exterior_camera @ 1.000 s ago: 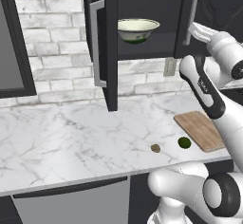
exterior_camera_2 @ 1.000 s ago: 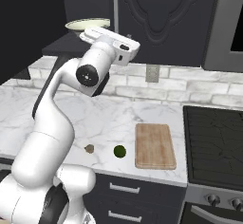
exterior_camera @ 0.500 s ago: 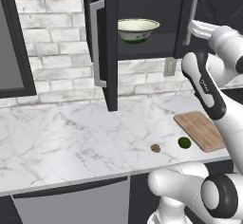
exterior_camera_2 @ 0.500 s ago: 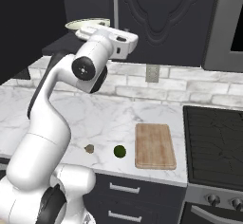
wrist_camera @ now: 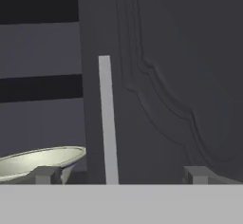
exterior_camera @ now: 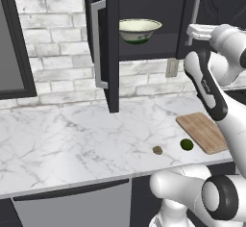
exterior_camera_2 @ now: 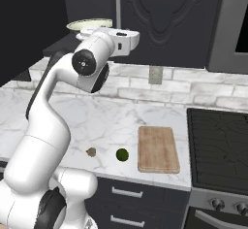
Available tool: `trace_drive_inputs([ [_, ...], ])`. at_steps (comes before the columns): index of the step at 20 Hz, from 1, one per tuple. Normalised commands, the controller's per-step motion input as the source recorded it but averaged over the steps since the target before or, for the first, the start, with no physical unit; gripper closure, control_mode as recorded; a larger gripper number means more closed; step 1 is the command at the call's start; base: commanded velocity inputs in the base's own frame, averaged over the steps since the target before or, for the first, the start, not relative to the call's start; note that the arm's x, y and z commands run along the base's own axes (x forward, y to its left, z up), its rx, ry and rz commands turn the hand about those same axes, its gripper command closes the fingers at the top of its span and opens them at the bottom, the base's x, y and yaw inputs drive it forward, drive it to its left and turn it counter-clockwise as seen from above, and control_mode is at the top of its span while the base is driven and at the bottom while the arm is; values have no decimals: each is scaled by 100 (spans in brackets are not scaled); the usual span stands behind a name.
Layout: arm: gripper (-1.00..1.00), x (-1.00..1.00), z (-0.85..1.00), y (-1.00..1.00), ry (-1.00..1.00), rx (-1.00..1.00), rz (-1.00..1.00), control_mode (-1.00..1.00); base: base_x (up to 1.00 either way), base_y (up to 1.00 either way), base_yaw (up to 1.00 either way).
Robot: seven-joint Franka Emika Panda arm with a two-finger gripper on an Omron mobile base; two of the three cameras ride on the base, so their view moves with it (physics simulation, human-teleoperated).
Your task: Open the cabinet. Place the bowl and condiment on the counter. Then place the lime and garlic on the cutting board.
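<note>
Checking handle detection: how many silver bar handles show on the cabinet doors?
2: one handle on the open left door, one on the shut right door beside the bowl. More may sit out of frame.

bowl (exterior_camera: pixel 139 30) in cabinet (exterior_camera: pixel 106 43), above counter (exterior_camera: pixel 77 139)

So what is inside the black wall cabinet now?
The wide cream-white bowl with a green band sits on the dark shelf inside the black wall cabinet. The closed right door covers the rest; no brown bottle is visible.

A home kitchen: black wall cabinet (exterior_camera: pixel 115 43) above a white marble counter (exterior_camera: pixel 72 144), pale brick backsplash (exterior_camera: pixel 53 53), wooden cutting board (exterior_camera_2: pixel 157 148), and black stovetop (exterior_camera_2: pixel 218 145) beside drawers (exterior_camera_2: pixel 131 204).
</note>
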Motion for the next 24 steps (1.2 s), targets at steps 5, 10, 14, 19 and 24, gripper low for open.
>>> trace_drive_inputs([
  [5, -100, 25, 0, 0, 5, -5, 0, -100, 0, 0, 0],
  [10, -100, 23, -7, 0, 1, -5, 0, -100, 0, 0, 0],
  [14, -100, 16, -3, 0, 3, -3, 0, -100, 0, 0, 0],
  [19, -100, 27, -2, 0, 1, -3, 0, -100, 0, 0, 0],
  [24, -100, 31, -3, 0, 1, -2, 0, -100, 0, 0, 0],
])
